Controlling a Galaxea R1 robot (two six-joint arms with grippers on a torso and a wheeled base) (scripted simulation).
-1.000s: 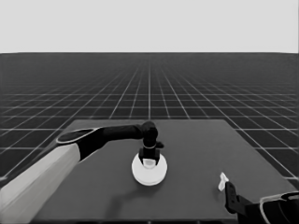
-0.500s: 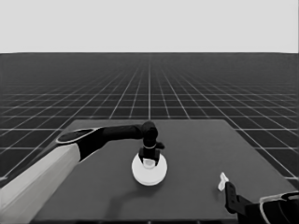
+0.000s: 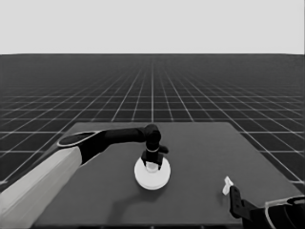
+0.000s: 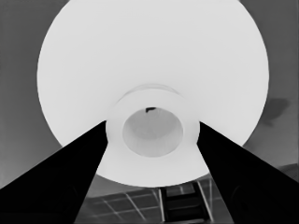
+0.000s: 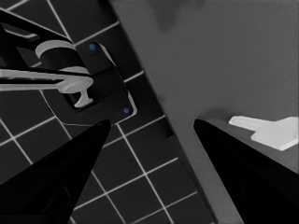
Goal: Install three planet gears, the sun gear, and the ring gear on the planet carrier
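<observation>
The larger round part (image 3: 152, 174) looks smooth, matt white; the table (image 3: 200, 157) is dull, dark.

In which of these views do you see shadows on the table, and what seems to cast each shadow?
Head view: a soft dark patch lies on the table beneath the left arm, in front of the round part. Left wrist view: a small dark smudge sits on the table beside that round part, its source unclear. Right wrist view: a faint darker blur near the table edge, and slight shade under the thin white piece.
</observation>
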